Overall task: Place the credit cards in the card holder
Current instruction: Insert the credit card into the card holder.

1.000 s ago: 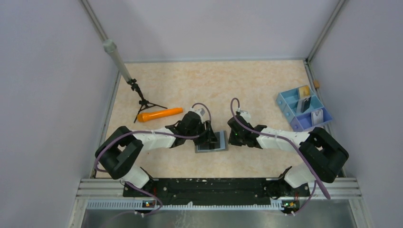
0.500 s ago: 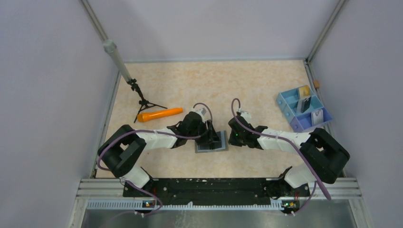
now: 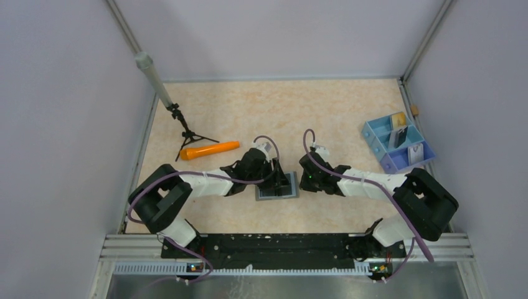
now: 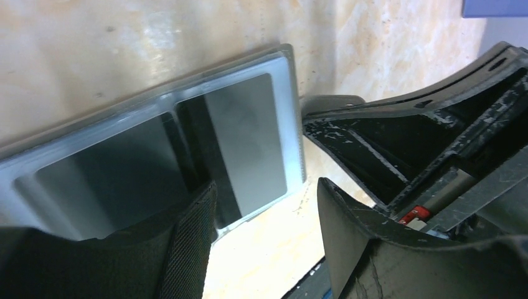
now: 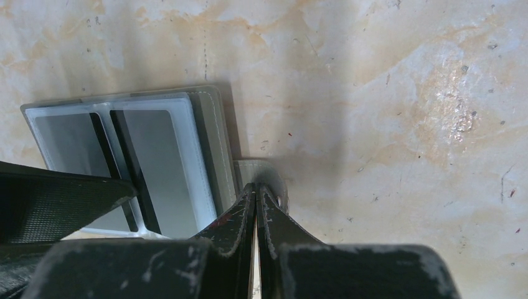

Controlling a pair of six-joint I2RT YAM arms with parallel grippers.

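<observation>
Marbled tabletop point(image 3: 299, 106), flat grey card holder point(image 5: 208, 131)

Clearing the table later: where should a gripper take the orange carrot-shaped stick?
Probably from above, jaws across the middle of the orange carrot-shaped stick: it lies flat and long, too low for a side approach, and the small black tripod crowds its left end.

A robotics lab booth: blank walls point(image 3: 62, 156), metal frame point(image 3: 427, 38), arms point(image 3: 205, 180) on rail point(image 3: 131, 246)
</observation>
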